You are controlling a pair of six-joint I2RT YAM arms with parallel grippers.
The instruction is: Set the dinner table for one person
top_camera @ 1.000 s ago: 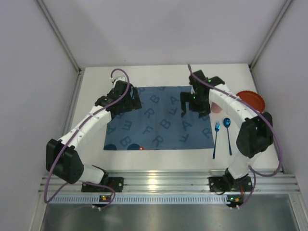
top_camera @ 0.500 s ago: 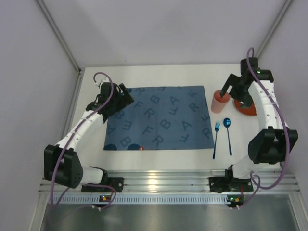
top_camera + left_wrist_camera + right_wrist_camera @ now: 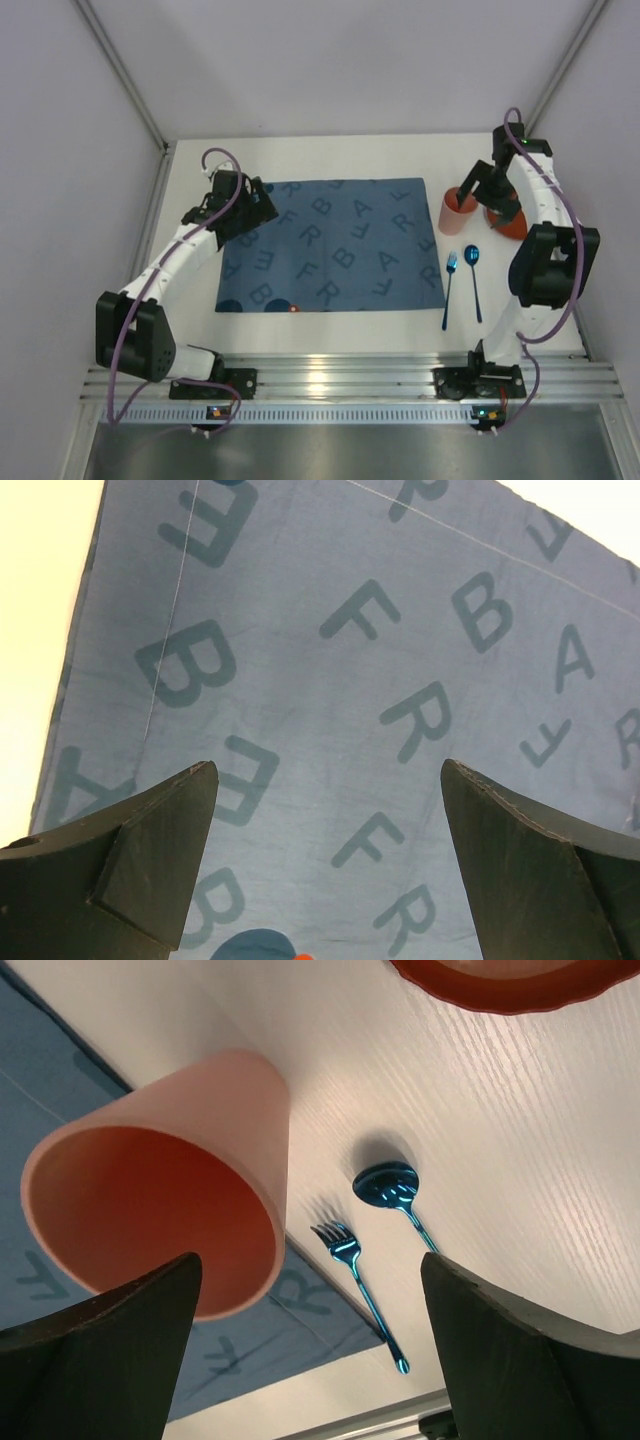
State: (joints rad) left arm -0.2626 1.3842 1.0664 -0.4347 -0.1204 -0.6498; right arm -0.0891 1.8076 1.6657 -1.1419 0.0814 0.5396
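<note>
Now left end effector (image 3: 328, 768) gapes over the mat (image 3: 300, 630) — right end effector (image 3: 310, 1260), spread too, near cup (image 3: 200, 1120).

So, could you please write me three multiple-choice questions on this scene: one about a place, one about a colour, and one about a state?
1. Where does the cup stand relative to the blue mat?
A. on its middle
B. left of it
C. just past its right edge, on the white table

2. What colour are the fork and the spoon?
A. blue
B. silver
C. red

3. What is the state of the left end effector?
A. shut on the mat
B. open, holding nothing
C. shut on a fork

Answers: 1 C, the top view shows it there; 2 A, both shine blue; 3 B, its wrist view shows it spread wide above the mat.
</note>
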